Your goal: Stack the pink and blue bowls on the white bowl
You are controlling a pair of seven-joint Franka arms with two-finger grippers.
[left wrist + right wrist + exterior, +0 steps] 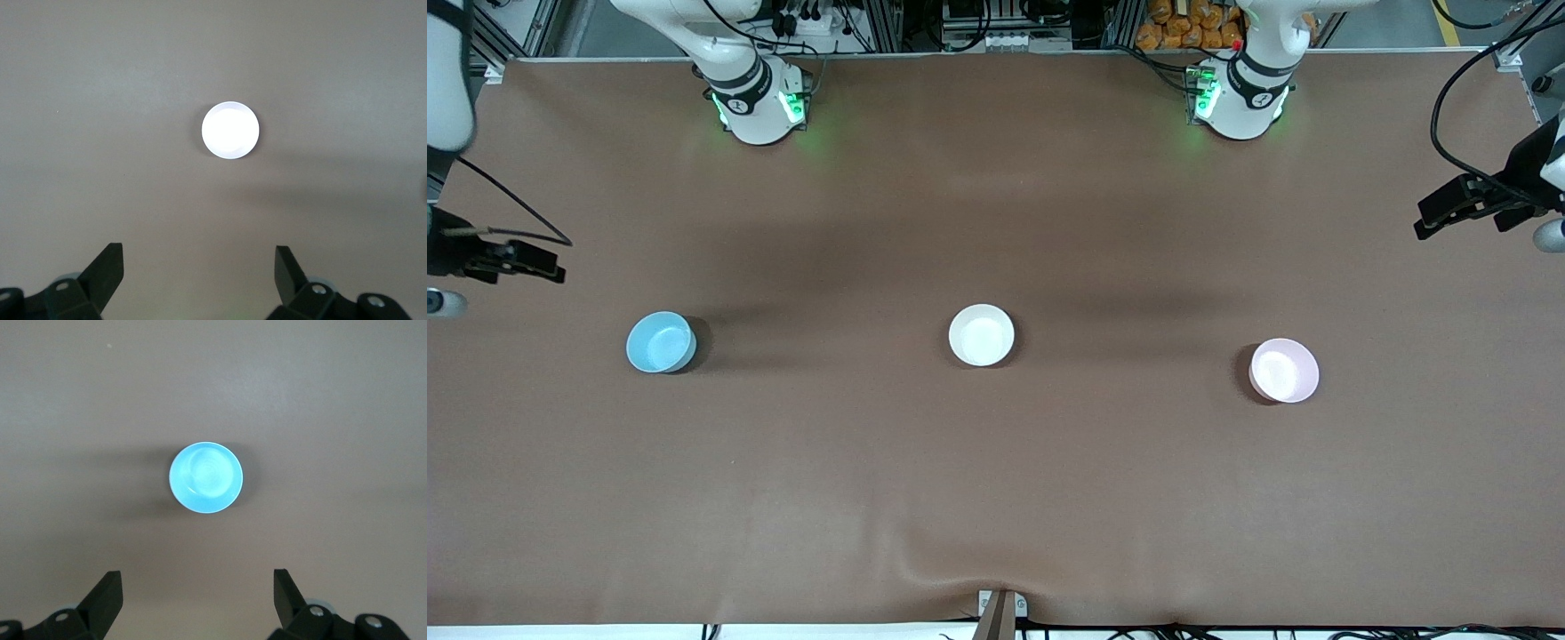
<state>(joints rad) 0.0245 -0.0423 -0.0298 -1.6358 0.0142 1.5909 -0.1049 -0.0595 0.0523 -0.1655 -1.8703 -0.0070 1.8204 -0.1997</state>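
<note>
Three bowls stand apart in a row on the brown table. The white bowl (981, 335) is in the middle. The light blue bowl (661, 342) is toward the right arm's end and the pale pink bowl (1284, 370) toward the left arm's end. My right gripper (551, 263) hangs open and empty, high over the table's edge at its own end. The right wrist view shows its open jaws (197, 575) and the blue bowl (205, 477) well below. My left gripper (1424, 222) hangs open and empty at its own end (199, 250). The pink bowl (230, 130) looks washed out to white there.
The brown table mat (996, 498) has a small wrinkle at the edge nearest the front camera, by a clamp (1000, 609). The two arm bases (760, 102) (1240, 98) stand along the table's back edge. Cables hang near the left gripper (1449, 116).
</note>
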